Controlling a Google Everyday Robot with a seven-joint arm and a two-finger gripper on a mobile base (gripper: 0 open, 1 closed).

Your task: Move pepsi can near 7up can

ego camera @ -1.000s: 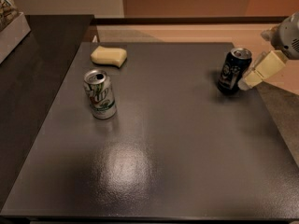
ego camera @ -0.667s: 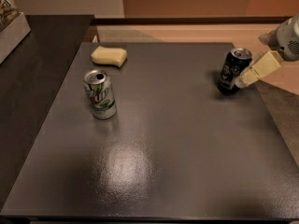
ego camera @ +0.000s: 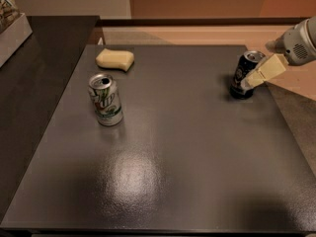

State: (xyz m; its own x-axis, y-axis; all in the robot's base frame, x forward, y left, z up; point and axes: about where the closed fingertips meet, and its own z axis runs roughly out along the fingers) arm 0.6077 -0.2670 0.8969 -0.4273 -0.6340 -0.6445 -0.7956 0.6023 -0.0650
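Observation:
The pepsi can (ego camera: pixel 241 75), dark navy with a silver top, stands upright near the dark table's far right edge. The 7up can (ego camera: pixel 105 100), white and silver with green lettering, stands upright on the left half of the table, well apart from it. My gripper (ego camera: pixel 254 69) reaches in from the right edge of the view at the pepsi can. One cream finger (ego camera: pixel 264 71) lies across the can's front right side, and the other is mostly hidden behind it. The jaws stand open around the can, which rests on the table.
A yellow sponge (ego camera: pixel 115 59) lies at the table's far left, behind the 7up can. The table (ego camera: pixel 173 147) is a dark glossy slab. A darker counter (ego camera: pixel 34 83) with a white box (ego camera: pixel 12 33) runs along the left. Tan floor lies beyond the right edge.
My gripper has shifted slightly in toward the pepsi can. Both cans and the sponge have stayed in place.

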